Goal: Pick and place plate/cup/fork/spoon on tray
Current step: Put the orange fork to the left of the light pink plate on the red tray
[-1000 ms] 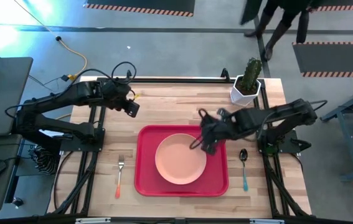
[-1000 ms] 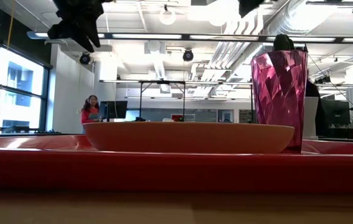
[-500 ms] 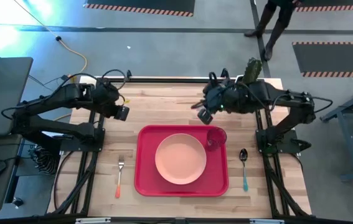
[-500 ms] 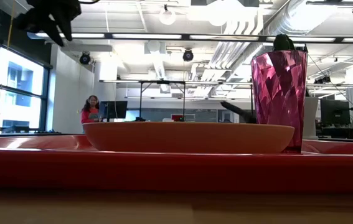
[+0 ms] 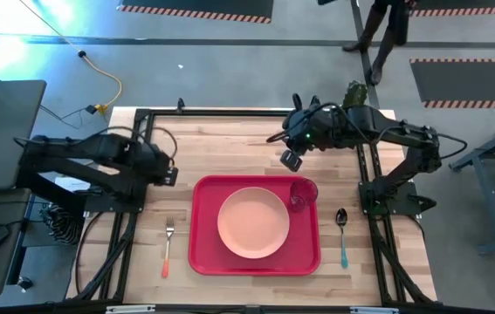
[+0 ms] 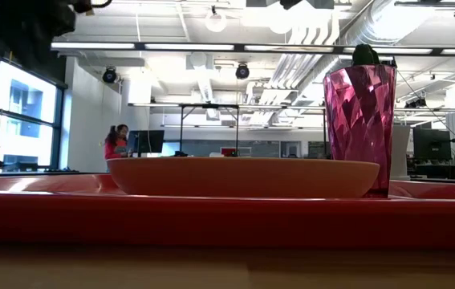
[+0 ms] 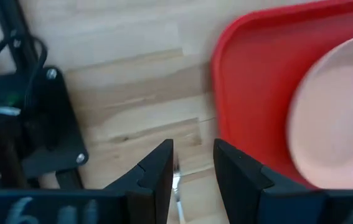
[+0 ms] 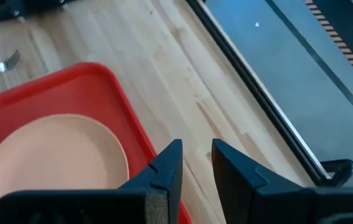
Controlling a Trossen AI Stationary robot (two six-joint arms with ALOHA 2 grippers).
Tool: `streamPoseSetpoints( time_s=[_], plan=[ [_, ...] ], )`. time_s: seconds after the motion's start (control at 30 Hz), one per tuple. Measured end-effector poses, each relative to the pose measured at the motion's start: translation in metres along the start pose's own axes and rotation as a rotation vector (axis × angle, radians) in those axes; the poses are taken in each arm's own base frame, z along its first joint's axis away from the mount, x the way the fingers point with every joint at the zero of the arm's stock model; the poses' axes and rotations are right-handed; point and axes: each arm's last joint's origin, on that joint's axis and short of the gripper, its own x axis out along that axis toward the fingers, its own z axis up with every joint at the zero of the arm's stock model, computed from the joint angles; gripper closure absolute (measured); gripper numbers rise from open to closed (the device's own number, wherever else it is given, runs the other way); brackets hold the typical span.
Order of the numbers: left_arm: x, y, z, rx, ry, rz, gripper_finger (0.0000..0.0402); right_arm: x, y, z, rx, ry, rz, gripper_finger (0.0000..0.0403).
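The red tray (image 5: 202, 253) lies mid-table. The peach-pink plate (image 5: 254, 222) rests flat in it. The red-pink cup (image 5: 302, 192) stands upright on its base at the tray's far right corner, as the low view (image 6: 361, 128) also shows. The fork (image 5: 168, 246) lies on the table left of the tray. The spoon (image 5: 342, 235) lies to the tray's right. My left gripper (image 5: 168, 174) hangs above the table beyond the fork, fingers a little apart, with the tines (image 7: 175, 182) just below them. My right gripper (image 5: 289, 160) hovers beyond the tray's far edge, narrowly open and empty.
A white pot with a green cactus (image 5: 350, 112) stands at the far right corner, close behind my right arm. Black frame rails (image 5: 230, 112) run along the far edge and both sides. Bare wood lies between the tray and the far edge.
My right gripper has left the cup, risen, and drawn back toward the table's far edge. The cup stays upright on the tray. My left gripper has moved from the far left toward the near edge, closer to the fork.
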Motion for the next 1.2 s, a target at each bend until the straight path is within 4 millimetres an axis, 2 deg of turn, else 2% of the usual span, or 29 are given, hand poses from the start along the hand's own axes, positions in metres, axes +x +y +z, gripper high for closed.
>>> streamPoseSetpoints(
  time_s=[0.17, 0.43, 1.2],
  plan=[
    [0.018, 0.000, -0.017, -0.026, 0.034, 0.012, 0.0296, 0.000, 0.000, -0.002, -0.053, 0.018, 0.001, 0.0324],
    [0.034, 0.003, -0.043, -0.089, 0.067, 0.016, 0.0296, 0.000, -0.001, -0.003, -0.076, 0.028, -0.002, 0.0324],
    [0.088, -0.019, -0.133, -0.161, 0.086, 0.095, 0.0296, 0.000, -0.001, -0.004, -0.104, 0.037, -0.004, 0.0324]
  ],
)
